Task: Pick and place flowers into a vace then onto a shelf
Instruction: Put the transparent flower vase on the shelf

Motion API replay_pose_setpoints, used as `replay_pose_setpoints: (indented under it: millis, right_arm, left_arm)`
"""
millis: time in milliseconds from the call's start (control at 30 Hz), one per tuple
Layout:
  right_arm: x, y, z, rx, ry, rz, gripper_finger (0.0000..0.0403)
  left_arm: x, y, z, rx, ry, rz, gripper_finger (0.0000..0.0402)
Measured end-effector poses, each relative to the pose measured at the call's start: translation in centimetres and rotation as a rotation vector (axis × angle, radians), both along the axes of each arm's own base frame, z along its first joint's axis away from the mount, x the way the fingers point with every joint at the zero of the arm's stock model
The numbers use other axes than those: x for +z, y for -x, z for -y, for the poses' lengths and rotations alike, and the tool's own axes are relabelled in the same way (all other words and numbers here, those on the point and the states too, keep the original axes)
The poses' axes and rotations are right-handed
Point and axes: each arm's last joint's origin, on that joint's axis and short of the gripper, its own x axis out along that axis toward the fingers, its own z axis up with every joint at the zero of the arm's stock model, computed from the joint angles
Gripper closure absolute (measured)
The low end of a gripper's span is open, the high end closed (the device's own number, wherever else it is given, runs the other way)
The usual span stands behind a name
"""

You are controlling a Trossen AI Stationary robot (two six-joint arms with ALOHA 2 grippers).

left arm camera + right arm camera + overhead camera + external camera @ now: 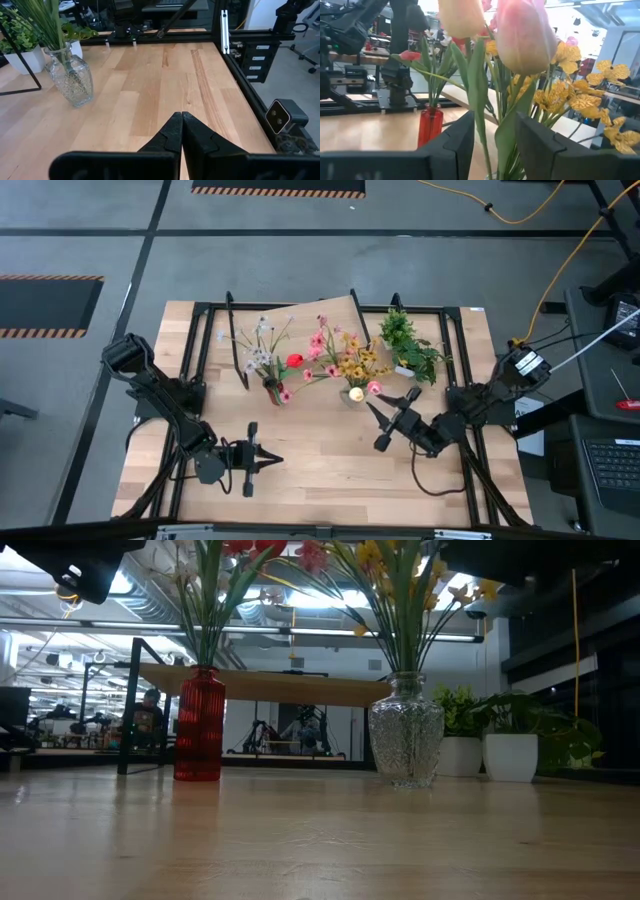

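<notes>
A clear glass vase (405,735) stands on the table with yellow and pink flowers (345,360) in it. To its left, a red vase (199,725) holds white, red and pink flowers (265,345). Behind both, the shelf (270,688) stands on thin black legs. My right gripper (495,135) is open at the clear vase's bouquet, on its near right side. Green stems and leaves (480,95) rise between its fingers, below a pink tulip head (525,35) and a cream one (460,17). My left gripper (270,461) is shut and holds nothing, well above the table's near left part.
A bushy green plant in a white pot (510,740) stands at the table's far right, right of the clear vase. A black frame rail (250,95) runs along the table's edge. Bare wood (320,470) lies between the two grippers at the near side.
</notes>
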Motion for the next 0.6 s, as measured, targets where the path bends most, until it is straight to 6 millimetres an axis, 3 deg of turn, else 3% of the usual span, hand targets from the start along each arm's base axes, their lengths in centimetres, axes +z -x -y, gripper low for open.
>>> replay_pose_setpoints:
  millis: [267, 600]
  right_arm:
    - [1.5, 0.7, -3.6, -0.043, -0.037, -0.058, 0.0263]
    - [2.9, 0.4, -7.6, 0.063, -0.032, -0.095, 0.0263]
  left_arm:
    - [0.0, 0.0, 0.1, -0.024, -0.019, -0.006, 0.0398]
    - [0.0, 0.0, 0.2, -0.056, -0.011, -0.015, 0.0398]
